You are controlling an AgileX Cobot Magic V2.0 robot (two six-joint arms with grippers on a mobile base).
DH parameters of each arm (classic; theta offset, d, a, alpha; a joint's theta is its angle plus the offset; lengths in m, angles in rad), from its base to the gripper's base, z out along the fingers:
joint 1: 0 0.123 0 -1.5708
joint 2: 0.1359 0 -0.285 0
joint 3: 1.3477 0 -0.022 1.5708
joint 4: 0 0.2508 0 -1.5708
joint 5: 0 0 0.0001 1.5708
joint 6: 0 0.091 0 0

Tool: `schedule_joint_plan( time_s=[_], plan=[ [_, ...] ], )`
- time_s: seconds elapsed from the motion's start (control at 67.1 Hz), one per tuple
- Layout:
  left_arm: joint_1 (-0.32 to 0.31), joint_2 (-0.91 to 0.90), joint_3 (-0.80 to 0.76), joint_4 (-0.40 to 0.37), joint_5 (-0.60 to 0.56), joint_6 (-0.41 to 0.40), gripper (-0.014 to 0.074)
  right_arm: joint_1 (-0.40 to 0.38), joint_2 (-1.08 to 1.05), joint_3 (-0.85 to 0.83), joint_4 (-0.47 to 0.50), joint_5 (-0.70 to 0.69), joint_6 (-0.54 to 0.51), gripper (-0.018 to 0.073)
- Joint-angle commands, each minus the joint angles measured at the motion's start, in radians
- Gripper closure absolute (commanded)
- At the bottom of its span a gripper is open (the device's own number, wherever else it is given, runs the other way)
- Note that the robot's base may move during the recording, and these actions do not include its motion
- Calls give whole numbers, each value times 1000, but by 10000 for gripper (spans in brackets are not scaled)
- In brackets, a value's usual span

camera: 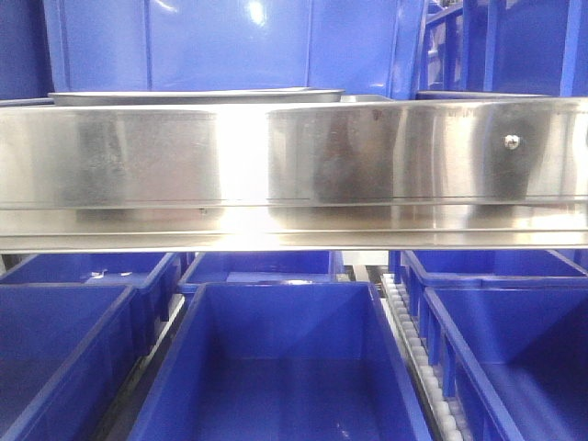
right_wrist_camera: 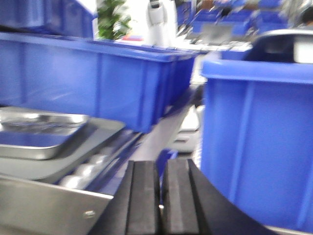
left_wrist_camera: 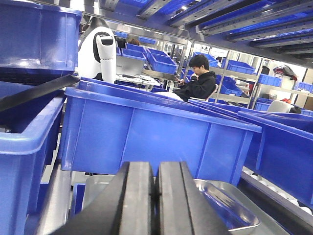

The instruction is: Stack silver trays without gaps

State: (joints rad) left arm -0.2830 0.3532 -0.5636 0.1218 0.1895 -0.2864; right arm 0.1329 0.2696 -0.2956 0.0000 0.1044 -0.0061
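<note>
In the left wrist view my left gripper [left_wrist_camera: 155, 196] is shut with nothing between its black fingers [left_wrist_camera: 137, 196]. Just beyond them lies a shiny silver tray [left_wrist_camera: 227, 205], and a duller steel corner [left_wrist_camera: 97, 185] shows to their left. My right gripper [right_wrist_camera: 160, 196] is also shut and empty. Up to its left a silver tray [right_wrist_camera: 39, 129] rests on a wider flat grey tray [right_wrist_camera: 100, 131], offset from it. From the front only a thin tray rim [camera: 193, 95] shows above the steel shelf rail [camera: 294, 165]. Neither gripper touches a tray.
Blue plastic bins [left_wrist_camera: 156, 129] stand close behind the trays, and another bin [right_wrist_camera: 259, 142] rises at the right gripper's right. White rollers [right_wrist_camera: 88, 169] run beside the trays. The rail with its screw [right_wrist_camera: 89, 214] lies under the right gripper. More blue bins [camera: 285, 367] sit below the rail.
</note>
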Motion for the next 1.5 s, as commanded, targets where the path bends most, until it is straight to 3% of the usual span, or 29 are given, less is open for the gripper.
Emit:
schedule_joint_plan(
  time_s=[0.0,0.164,0.298,0.566,0.611,0.715,1.49],
  plan=[
    [-2,-6,3,3,-13,-4,603,-60,-13,70,67,-134,-95,576],
    [-2,-6,3,3,-13,-4,603,-162,-13,169,74,-180,-95,576],
    [-2,-6,3,3,-13,-4,603,-202,-40,216,73,-190,-91,576],
    [-2,-6,3,3,-13,-4,603,-212,-270,296,73,-172,-91,576],
    [-2,-6,3,3,-13,-4,603,-212,-270,296,73,-78,-91,576],
    [-2,-8,3,3,-20,-4,603,-199,-270,296,73,-21,-71,576],
    [-2,-8,3,3,-20,-4,603,-190,-270,296,73,-15,-71,576]
  ],
)
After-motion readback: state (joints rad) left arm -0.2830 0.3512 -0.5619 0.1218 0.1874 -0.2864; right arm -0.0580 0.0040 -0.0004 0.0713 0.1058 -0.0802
